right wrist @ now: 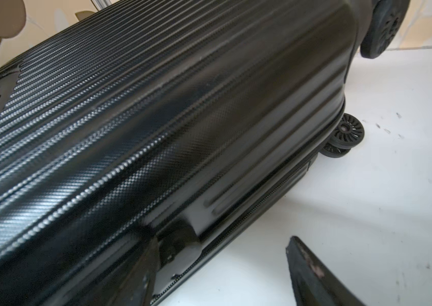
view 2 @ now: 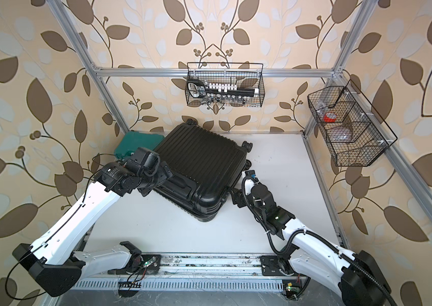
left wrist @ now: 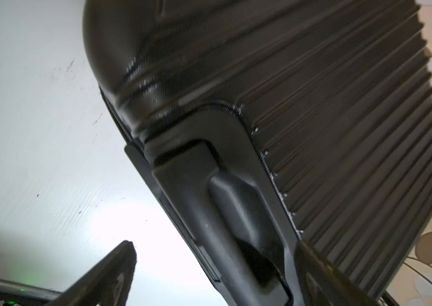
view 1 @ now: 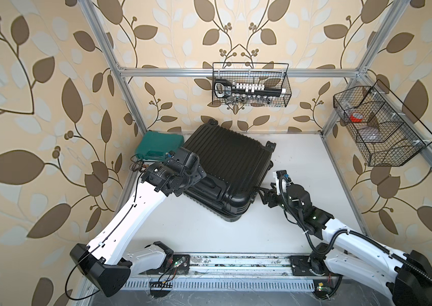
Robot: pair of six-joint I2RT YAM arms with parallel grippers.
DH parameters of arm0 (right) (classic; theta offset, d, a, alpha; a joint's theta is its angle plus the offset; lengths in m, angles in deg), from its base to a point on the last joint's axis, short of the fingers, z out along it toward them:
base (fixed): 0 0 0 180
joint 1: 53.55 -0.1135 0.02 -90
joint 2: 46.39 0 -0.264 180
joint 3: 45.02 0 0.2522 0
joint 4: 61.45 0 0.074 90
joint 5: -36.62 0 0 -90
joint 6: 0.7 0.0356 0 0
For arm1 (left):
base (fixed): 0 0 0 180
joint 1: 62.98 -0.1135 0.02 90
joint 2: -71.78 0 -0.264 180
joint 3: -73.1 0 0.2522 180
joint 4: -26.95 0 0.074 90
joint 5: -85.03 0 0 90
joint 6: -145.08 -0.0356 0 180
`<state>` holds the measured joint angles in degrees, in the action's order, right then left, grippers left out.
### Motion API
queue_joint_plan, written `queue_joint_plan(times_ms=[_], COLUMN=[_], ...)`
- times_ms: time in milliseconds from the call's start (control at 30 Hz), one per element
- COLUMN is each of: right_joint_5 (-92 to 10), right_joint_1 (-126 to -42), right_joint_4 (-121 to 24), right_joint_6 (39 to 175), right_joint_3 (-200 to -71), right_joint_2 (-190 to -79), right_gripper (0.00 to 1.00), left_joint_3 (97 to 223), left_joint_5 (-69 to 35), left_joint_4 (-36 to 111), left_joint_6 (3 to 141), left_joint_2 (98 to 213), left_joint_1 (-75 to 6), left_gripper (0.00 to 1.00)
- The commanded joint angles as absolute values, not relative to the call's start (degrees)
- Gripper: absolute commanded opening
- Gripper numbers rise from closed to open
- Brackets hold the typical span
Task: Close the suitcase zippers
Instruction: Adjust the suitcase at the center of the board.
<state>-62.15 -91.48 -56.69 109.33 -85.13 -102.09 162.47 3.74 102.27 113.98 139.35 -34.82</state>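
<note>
**Operator:** Where is the suitcase?

**Technician:** In both top views the suitcase (view 1: 225, 164) lies flat at frame centre on the white table (view 1: 302, 164), ribbed shell up. The teal tool case (view 1: 160, 147) is just beside it, at its upper left.

**Operator:** What is the left gripper's condition?

**Technician:** The left gripper (left wrist: 216, 243) is at the suitcase's left edge with its jaws wide apart and nothing clamped. The recessed handle (left wrist: 236, 206) lies between the fingers, and one finger (left wrist: 114, 270) hangs over bare table.

**Operator:** And the right gripper?

**Technician:** The right gripper (right wrist: 222, 238) is at the suitcase's lower-right corner, jaws apart and empty. One finger (right wrist: 140, 267) lies against the shell beside the zippers (right wrist: 275, 190). The track runs along the rim toward a wheel (right wrist: 348, 131). I cannot tell whether it is closed.
</note>
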Motion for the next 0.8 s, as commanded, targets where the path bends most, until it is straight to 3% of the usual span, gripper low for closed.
queue_joint_plan(times_ms=[0, 333, 467, 567, 733, 767], right_joint_5=[-66.75, -73.28, -76.41, -78.92, -82.04, -82.27], right_joint_1=[-94.69, -98.55, -98.57, -98.55, -98.05, -97.73], right_joint_4=[-57.99, -55.92, -53.06, -50.19, -45.38, -44.49], right_joint_6=[107.72, 105.16, 102.79, 101.18, 100.21, 99.92], right_joint_3=[-87.1, -88.87, -89.75, -91.12, -94.24, -94.99], right_joint_2=[-105.03, -102.08, -98.63, -96.49, -93.19, -92.53], right_gripper=[0.76, 0.76, 0.76, 0.76, 0.76, 0.76], left_joint_3=[161.21, 160.53, 161.08, 161.82, 162.27, 162.31], left_joint_5=[1.28, -1.3, -1.96, -2.08, -2.58, -2.6], left_joint_4=[103.37, 102.67, 102.74, 102.29, 99.48, 98.59], left_joint_6=[118.89, 122.13, 121.76, 120.58, 116.12, 114.7], left_joint_2=[139.52, 146.91, 150.08, 151.47, 151.68, 151.53], left_joint_1=[-34.44, -34.46, -34.48, -34.47, -34.41, -34.42], left_gripper=[0.92, 0.76, 0.57, 0.51, 0.27, 0.26])
